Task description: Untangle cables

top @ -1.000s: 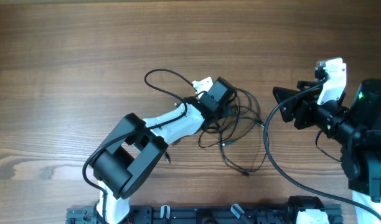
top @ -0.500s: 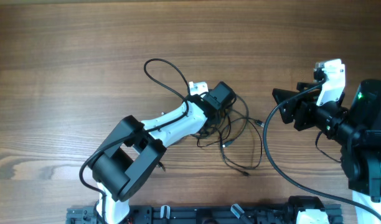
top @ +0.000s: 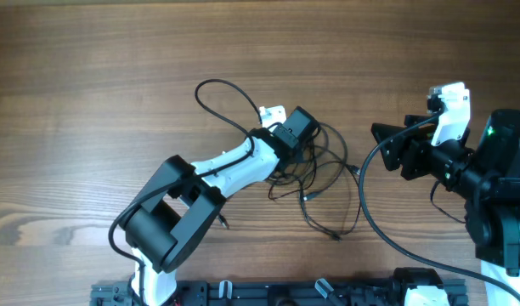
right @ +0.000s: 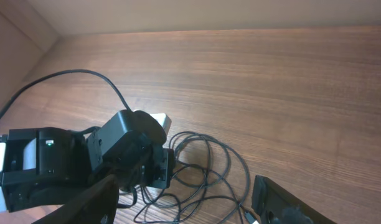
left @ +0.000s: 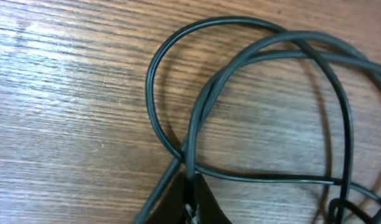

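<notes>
The left gripper (left: 189, 186) has just made its catch. A second ago its fingers (left: 209, 211) were partly apart, and now they are pinched tight together on a strand of the cables (top: 311, 166). In the wrist view two strands run together right at the fingertips. Whether both are caught or only one I cannot tell.

The gripper has also crept a touch leftward and back over that second. The bunch beside it has shifted slightly with it, so the grip looks real rather than a miss.

The cables lie on the bench (top: 90, 68) under the left gripper and spread to its right. One long strand trails from the gripper towards the robot's base and ends in a free plug end (top: 336, 236). Beyond the gripper and to its left, a single open loop (top: 211, 92) stands taller and rounder than it did a second ago.

The right gripper (top: 381, 144) hovers well to the right of the left gripper, fingers apart on nothing, and has not stirred.

The task looks early. The knot is still dense, but with a strand now held, a slow pull away from the bunch could begin to draw it free.
</notes>
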You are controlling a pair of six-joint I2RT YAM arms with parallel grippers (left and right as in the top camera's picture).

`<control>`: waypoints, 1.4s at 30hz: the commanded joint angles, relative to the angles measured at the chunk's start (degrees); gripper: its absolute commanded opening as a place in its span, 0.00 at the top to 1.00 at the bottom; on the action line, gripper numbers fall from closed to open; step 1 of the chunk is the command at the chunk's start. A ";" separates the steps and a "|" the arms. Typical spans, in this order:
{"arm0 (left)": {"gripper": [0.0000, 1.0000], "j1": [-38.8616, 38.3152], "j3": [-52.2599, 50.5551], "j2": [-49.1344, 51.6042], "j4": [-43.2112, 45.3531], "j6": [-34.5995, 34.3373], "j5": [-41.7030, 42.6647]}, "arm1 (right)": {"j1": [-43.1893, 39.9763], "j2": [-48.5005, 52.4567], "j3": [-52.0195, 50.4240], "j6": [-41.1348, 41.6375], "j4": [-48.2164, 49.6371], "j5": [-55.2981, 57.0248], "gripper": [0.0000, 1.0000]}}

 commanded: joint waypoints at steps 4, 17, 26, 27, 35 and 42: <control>0.96 5.14 -3.50 -14.73 -3.50 23.58 -0.87 | -0.17 -0.15 -0.37 -1.27 -0.02 0.00 0.30; 0.96 5.18 -3.50 -55.84 -0.09 42.95 1.79 | -0.17 0.48 -0.37 -2.71 2.21 -6.71 0.33; 0.96 5.18 -3.50 -59.87 -0.20 43.39 20.76 | -0.17 0.48 -0.37 -2.54 4.98 -21.09 0.29; 0.96 5.18 -3.50 -60.94 -0.17 43.65 21.64 | -0.17 0.48 -0.37 -2.45 5.49 -22.12 0.28; 0.96 5.20 -3.50 -65.37 4.22 52.39 23.28 | -0.17 0.48 -0.37 0.26 12.20 -30.99 0.23; 0.96 5.18 -3.50 -63.73 15.26 52.37 46.60 | -0.17 0.48 -0.37 -19.21 19.10 -45.16 0.08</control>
